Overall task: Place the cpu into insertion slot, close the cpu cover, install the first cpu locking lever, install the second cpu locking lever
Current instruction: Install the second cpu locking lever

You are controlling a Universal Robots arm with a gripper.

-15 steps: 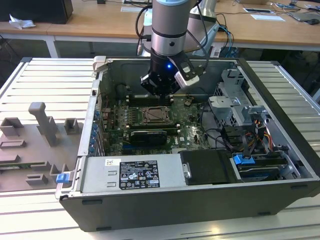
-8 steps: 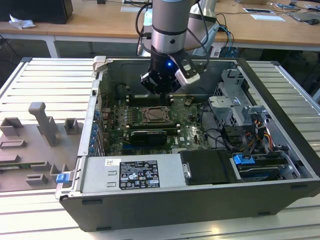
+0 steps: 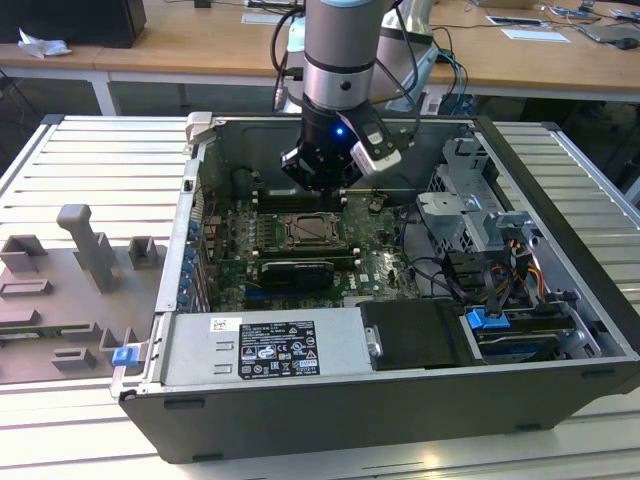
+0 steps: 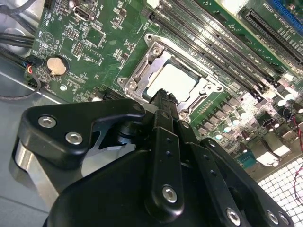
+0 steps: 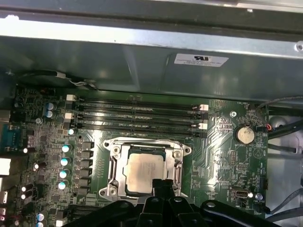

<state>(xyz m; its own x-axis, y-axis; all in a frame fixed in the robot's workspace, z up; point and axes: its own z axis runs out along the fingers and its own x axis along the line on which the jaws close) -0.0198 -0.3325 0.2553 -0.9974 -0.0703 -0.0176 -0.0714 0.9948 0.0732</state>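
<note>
The cpu (image 5: 146, 171), a pale silver square, lies flat in the insertion slot (image 3: 310, 232) on the green board; it also shows in the second wrist view as the cpu (image 4: 171, 83). The cpu cover (image 5: 118, 165), a thin silver frame, lies down around the chip, its window showing the chip's top. My gripper (image 5: 163, 185) hangs just above the chip's near edge with its black fingers pressed together and nothing between them. In the exterior view the gripper (image 3: 320, 190) sits inside the open case, slightly behind the socket. Whether the levers are latched cannot be made out.
Long memory slots (image 5: 137, 118) run beside the socket. A black graphics card (image 3: 295, 272) lies in front of it, then the silver power supply (image 3: 260, 345). Drive cage and cables (image 3: 480, 250) crowd the exterior view's right. A grey fixture tray (image 3: 70, 290) lies outside the case.
</note>
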